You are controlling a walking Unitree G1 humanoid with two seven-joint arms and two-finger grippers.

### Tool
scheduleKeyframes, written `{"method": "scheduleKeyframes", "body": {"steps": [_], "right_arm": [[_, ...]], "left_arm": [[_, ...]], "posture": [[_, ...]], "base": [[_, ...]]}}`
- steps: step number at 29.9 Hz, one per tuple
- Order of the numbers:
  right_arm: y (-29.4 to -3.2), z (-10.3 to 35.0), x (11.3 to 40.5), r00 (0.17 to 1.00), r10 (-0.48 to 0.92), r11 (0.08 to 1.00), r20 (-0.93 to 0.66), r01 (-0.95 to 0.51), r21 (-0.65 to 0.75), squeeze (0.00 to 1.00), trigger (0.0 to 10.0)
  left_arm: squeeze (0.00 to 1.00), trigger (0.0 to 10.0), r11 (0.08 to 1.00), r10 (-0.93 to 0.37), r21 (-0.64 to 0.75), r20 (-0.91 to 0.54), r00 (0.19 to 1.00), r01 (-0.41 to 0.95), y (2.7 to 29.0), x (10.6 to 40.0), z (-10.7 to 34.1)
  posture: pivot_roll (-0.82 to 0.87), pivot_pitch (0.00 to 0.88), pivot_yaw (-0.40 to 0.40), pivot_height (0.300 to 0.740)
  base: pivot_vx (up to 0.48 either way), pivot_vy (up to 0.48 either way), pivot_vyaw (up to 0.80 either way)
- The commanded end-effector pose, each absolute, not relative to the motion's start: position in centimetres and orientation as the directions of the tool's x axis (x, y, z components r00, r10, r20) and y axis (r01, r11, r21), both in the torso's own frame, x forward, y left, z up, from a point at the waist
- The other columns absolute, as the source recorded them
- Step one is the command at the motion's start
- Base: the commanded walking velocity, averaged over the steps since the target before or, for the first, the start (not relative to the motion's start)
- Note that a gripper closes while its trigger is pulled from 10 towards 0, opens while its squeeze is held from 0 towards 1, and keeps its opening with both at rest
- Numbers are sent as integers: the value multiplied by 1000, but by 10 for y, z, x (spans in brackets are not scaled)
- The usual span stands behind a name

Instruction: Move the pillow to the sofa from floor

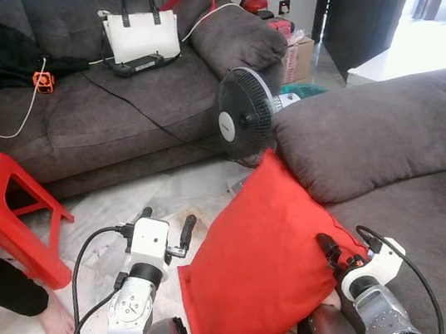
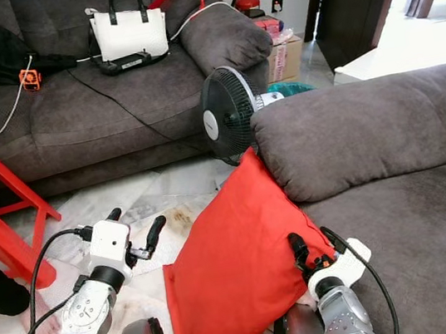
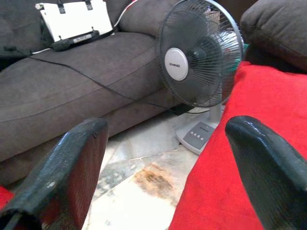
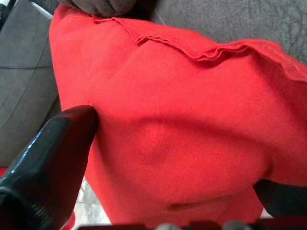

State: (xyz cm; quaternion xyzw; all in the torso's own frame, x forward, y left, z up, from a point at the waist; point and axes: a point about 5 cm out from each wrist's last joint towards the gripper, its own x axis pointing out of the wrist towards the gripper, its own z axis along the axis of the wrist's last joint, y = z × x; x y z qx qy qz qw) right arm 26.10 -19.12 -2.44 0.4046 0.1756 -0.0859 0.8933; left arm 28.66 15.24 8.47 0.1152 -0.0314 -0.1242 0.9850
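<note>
Right gripper (image 1: 343,256) nearest, fingers spread around the pillow's lower right edge, red fabric bulging between them, gripped. Left gripper (image 1: 168,232) just beside the opposite edge, jaws wide, nothing held. Pillow (image 1: 258,262) held up off the floor (image 1: 89,229) by the right gripper, beside the near sofa (image 1: 431,211); right arm nearer. Behind, a fan (image 1: 245,116), then the far sofa (image 1: 113,108) carrying a white handbag (image 1: 141,32).
</note>
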Motion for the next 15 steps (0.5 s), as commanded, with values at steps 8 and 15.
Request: {"method": "scheduleKeyframes", "body": {"steps": [8, 15], "right_arm": [[-183, -20, 267, 940, -10, 627, -342, 272, 730, 0, 0], [-178, -18, 270, 950, 7, 617, -311, 241, 749, 0, 0]], "left_arm": [[0, 10000, 937, -260, 252, 44, 965, 242, 149, 290, 87], [0, 10000, 937, -260, 251, 46, 964, 241, 149, 290, 87]], "posture": [[135, 0, -49, 538], [136, 0, -48, 538]], "base": [[0, 0, 0], [0, 0, 0]]}}
